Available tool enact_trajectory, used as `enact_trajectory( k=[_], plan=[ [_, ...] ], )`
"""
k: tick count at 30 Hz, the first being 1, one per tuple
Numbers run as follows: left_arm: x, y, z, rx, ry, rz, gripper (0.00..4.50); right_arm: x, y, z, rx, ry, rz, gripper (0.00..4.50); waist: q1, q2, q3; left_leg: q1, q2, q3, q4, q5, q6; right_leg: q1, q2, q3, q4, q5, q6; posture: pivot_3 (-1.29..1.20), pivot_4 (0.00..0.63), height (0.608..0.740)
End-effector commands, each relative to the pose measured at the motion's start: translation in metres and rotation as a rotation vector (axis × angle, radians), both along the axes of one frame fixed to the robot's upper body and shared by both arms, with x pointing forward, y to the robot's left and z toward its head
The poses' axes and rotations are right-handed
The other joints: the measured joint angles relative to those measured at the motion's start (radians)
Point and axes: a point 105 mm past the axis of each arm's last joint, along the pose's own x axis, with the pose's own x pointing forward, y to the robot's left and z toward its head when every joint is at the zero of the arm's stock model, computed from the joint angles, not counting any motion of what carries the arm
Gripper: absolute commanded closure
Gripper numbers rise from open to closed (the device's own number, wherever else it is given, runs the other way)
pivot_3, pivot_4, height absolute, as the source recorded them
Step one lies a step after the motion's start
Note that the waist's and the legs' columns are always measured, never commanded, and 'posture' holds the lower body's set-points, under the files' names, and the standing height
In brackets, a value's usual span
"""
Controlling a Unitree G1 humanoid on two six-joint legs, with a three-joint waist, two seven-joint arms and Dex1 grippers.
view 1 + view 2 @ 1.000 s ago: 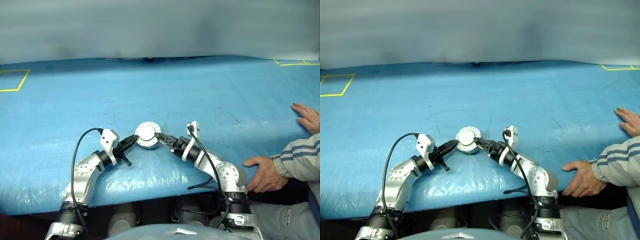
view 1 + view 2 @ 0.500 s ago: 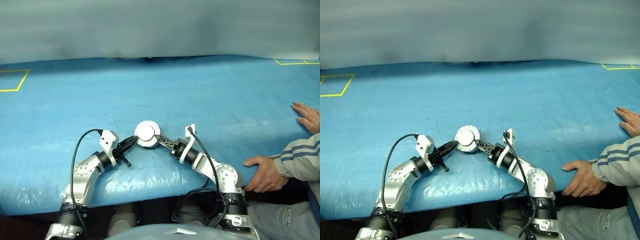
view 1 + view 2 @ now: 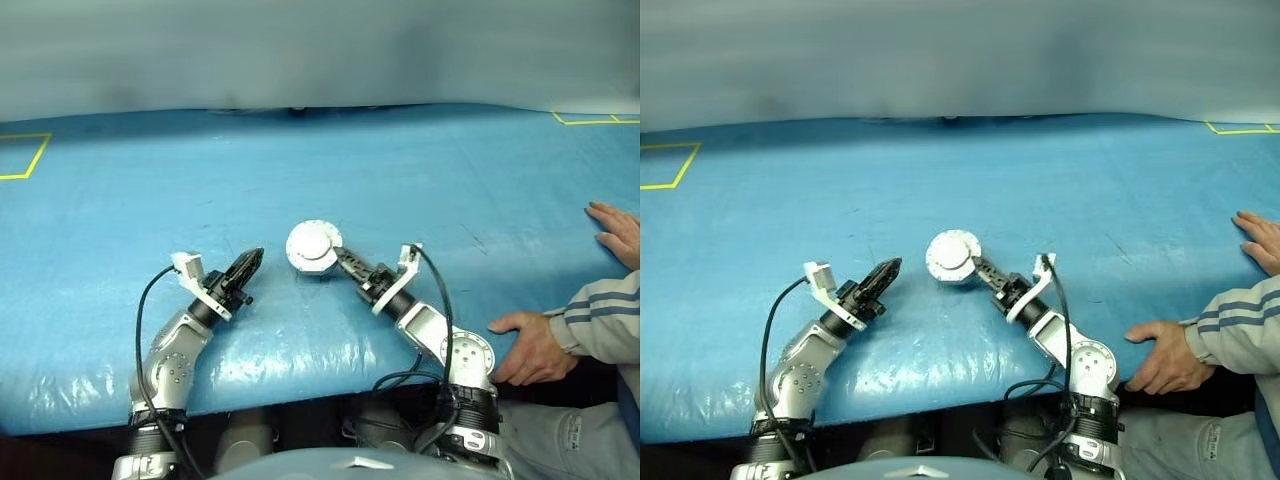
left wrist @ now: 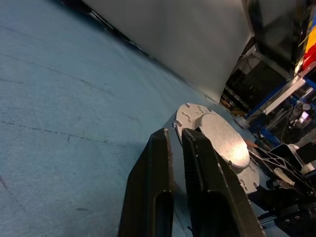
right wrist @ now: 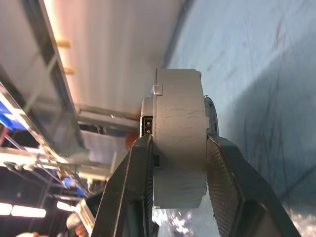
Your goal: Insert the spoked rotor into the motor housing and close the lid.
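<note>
Now motor housing [image 3: 314, 245], lid [image 4: 220, 138] closed.

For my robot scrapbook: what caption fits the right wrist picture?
Two black jaws squeeze the closed round motor housing by its flat faces, above the blue table.

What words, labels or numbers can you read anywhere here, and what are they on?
None can be read.
The closed motor housing in the right gripper shows no marking.
The person's trousers carry a small mark, too blurred to read.
The yellow tape outlines on the blue table hold no text.
</note>
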Motion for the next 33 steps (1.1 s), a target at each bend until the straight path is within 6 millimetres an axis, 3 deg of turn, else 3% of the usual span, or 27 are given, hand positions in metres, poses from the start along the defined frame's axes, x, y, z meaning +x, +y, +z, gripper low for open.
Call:
enact_trajectory(
  k=[1,5,9,16,23,30,33],
  plan=[
    [-0.003,-0.003,0.014,-0.1,-0.019,-0.018,2.57,0.001,0.011,0.038,0.134,-0.113,0.028,3.34,-0.001,0.0,0.0,0.0,0.0,0.0,0.0,0.0,0.0,0.0,0.001,0.0,0.0,0.0,0.001,0.0,0.15,0.74],
    [-0.007,-0.01,0.024,-0.299,0.002,-0.067,1.21,0.0,0.014,0.047,0.19,-0.118,0.044,3.34,-0.001,0.0,0.0,0.0,0.001,0.0,0.0,0.0,0.0,0.0,0.002,0.001,0.0,-0.001,0.0,0.0,0.15,0.74],
    [-0.009,-0.016,0.026,-0.38,0.04,-0.115,0.03,-0.002,0.02,0.05,0.204,-0.121,0.072,3.34,-0.001,0.0,0.0,0.0,0.001,0.0,0.002,0.0,0.0,0.0,0.003,0.001,0.001,0.0,0.001,0.0,0.15,0.74],
    [-0.01,-0.028,0.025,-0.436,0.107,-0.204,0.03,-0.014,0.037,0.058,0.219,-0.135,0.17,3.34,-0.001,0.0,0.0,0.0,0.001,0.0,0.002,0.0,0.0,0.001,0.003,0.003,0.001,0.0,0.002,0.0,0.15,0.74],
    [-0.005,-0.037,0.031,-0.447,0.098,-0.247,0.03,-0.026,0.056,0.045,0.154,-0.1,0.265,3.34,0.0,-0.001,0.0,0.0,0.001,0.0,0.003,0.0,0.0,0.001,0.003,0.003,0.001,0.001,0.001,0.0,0.15,0.74],
    [-0.004,-0.047,0.037,-0.417,0.05,-0.267,0.03,-0.026,0.057,0.04,0.127,-0.094,0.261,3.34,0.0,-0.001,0.0,0.001,0.0,0.0,0.004,0.0,0.0,0.001,0.003,0.003,0.001,0.002,0.001,0.0,0.15,0.74],
    [-0.005,-0.046,0.038,-0.424,0.041,-0.267,0.92,-0.024,0.055,0.041,0.123,-0.098,0.247,3.34,0.0,-0.001,0.0,0.001,0.0,0.0,0.004,0.0,0.0,0.001,0.004,0.003,0.001,0.002,0.001,0.0,0.15,0.74]
  ],
)
